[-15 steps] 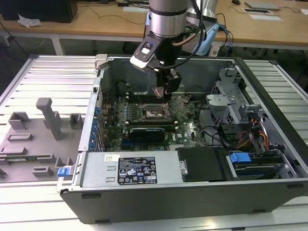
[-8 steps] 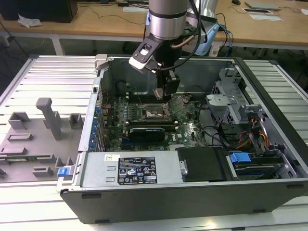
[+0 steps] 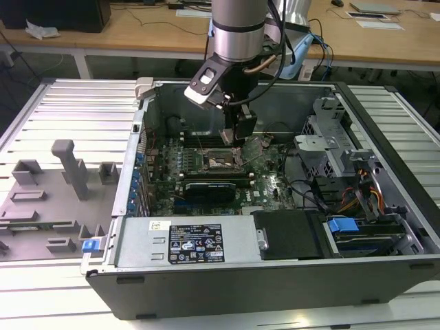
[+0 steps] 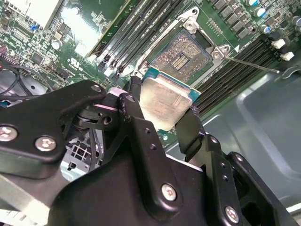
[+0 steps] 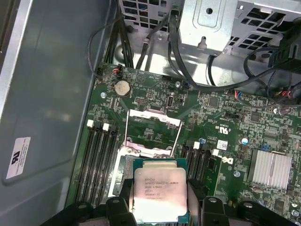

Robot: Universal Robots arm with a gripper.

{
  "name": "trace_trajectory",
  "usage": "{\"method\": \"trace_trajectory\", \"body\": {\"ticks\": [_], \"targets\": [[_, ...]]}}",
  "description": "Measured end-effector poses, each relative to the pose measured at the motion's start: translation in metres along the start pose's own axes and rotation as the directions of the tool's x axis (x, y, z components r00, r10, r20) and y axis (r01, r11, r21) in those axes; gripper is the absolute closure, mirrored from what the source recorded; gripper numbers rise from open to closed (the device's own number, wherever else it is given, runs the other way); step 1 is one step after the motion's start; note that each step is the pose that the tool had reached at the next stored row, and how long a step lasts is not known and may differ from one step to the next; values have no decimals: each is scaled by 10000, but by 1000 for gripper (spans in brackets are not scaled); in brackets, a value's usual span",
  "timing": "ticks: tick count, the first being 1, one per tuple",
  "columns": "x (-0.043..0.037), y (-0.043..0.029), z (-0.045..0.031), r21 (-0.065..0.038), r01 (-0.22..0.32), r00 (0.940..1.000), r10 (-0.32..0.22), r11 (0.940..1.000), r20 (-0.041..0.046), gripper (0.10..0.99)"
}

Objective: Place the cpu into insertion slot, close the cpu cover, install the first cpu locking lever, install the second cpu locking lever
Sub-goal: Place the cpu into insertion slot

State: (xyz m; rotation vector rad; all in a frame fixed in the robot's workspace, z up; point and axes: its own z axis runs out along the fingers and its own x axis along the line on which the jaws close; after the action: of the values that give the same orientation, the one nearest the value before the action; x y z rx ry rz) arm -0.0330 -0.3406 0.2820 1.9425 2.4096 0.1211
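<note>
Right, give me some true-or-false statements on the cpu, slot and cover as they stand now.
1. The gripper holds the cpu by its edges. True.
2. The cpu sits in the slot. False: it hangs above the slot, whose contact field lies bare.
3. The cover is shut over the slot. False: it is swung open, and the motherboard shows through its opening.
4. The case lies open with the motherboard exposed. True.
</note>
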Motion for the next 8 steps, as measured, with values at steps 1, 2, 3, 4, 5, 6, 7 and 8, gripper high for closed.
{"method": "trace_trajectory", "body": {"ticks": [1, 2, 3, 4, 5, 6, 7, 8], "targets": [[1, -3, 5, -25, 1, 10000, -1, 10000, 7, 545], [3, -11, 17, -42, -23, 10000, 24, 10000, 12, 545], [4, -14, 27, -43, -93, 10000, 94, 9999, 18, 545], [5, -16, 38, -45, -180, 9998, 180, 9998, 26, 545], [5, -19, 66, -50, -396, 9992, 396, 9992, 45, 545], [5, -22, 88, -53, -594, 9982, 595, 9982, 62, 545], [5, -23, 103, -55, -722, 9974, 722, 9974, 74, 545], [4, -25, 124, -59, -886, 9960, 886, 9960, 87, 545]]}}
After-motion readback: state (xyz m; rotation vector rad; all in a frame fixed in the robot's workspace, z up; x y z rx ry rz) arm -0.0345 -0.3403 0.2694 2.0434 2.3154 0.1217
